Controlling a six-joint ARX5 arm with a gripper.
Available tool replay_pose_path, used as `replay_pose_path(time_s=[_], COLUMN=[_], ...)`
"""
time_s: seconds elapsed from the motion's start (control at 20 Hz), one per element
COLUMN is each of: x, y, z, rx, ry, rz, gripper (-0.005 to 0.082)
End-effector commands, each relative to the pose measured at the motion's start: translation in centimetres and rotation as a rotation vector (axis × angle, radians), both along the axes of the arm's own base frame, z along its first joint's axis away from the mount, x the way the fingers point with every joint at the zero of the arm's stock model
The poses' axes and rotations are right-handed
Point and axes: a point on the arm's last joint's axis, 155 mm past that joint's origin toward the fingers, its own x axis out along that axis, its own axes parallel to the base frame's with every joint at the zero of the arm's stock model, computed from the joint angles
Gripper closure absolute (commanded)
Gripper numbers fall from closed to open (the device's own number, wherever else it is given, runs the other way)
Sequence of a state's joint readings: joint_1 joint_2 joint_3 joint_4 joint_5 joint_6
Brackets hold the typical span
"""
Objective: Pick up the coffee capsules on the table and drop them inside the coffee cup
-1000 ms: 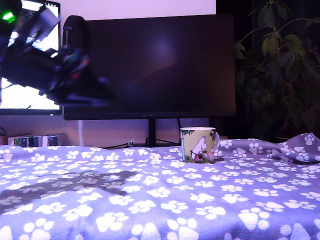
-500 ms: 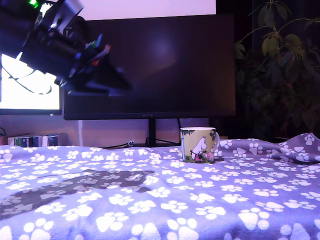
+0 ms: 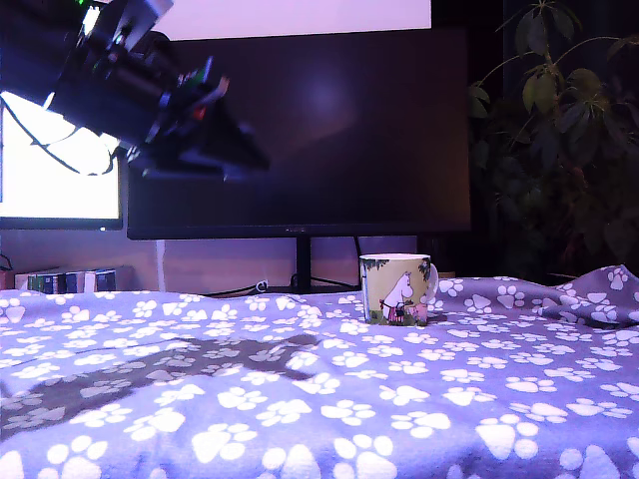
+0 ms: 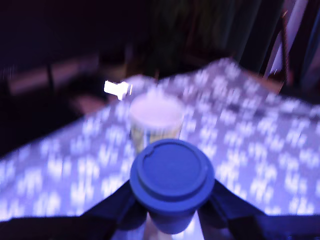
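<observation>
The capsule (image 4: 172,176) is a round blue pod with a flat ridged top and a short tapered body. It sits between the two dark fingers (image 4: 122,206) of the gripper (image 4: 172,210), which press on it from both sides, so the gripper is closed around it. In the exterior view the gripper (image 3: 235,160) is high in the air at that view's left, in front of the dark monitor (image 3: 329,130), and the arm (image 3: 110,80) slopes down toward the view's right; the tip is blurred there and the capsule cannot be seen.

The cup (image 3: 396,289) stands upright on the table (image 3: 300,399), well below the gripper and to the exterior view's right of it. It is a small glossy ceramic mug with a pale rim and a white cartoon figure on yellow-green. In the wrist view the cup (image 4: 156,117) appears just beyond the capsule, blurred, with its mouth open.

The table is covered with soft violet-blue fleece with white paw prints, lying in gentle folds. A leafy plant (image 3: 559,130) stands at the exterior view's right.
</observation>
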State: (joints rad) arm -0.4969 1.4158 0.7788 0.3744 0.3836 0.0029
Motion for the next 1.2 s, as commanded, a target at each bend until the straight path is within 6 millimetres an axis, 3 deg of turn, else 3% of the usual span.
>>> replay_pose_path(time_s=[0.0, 0.25, 0.6, 0.9, 1.15], x=[0.3, 1.1, 2.7, 4.1, 4.4], y=[-0.7, -2.2, -5.2, -6.3, -7.2], z=[0.7, 0.9, -0.4, -1.5, -0.7], rx=[-0.011, -0.006, 0.043, 0.080, 0.082], ry=[-0.017, -0.009, 0.066, 0.128, 0.128], rz=[-0.010, -0.029, -0.068, -0.072, -0.083], gripper=[0.0664, 0.0664, 0.0660, 0.0660, 0.0660])
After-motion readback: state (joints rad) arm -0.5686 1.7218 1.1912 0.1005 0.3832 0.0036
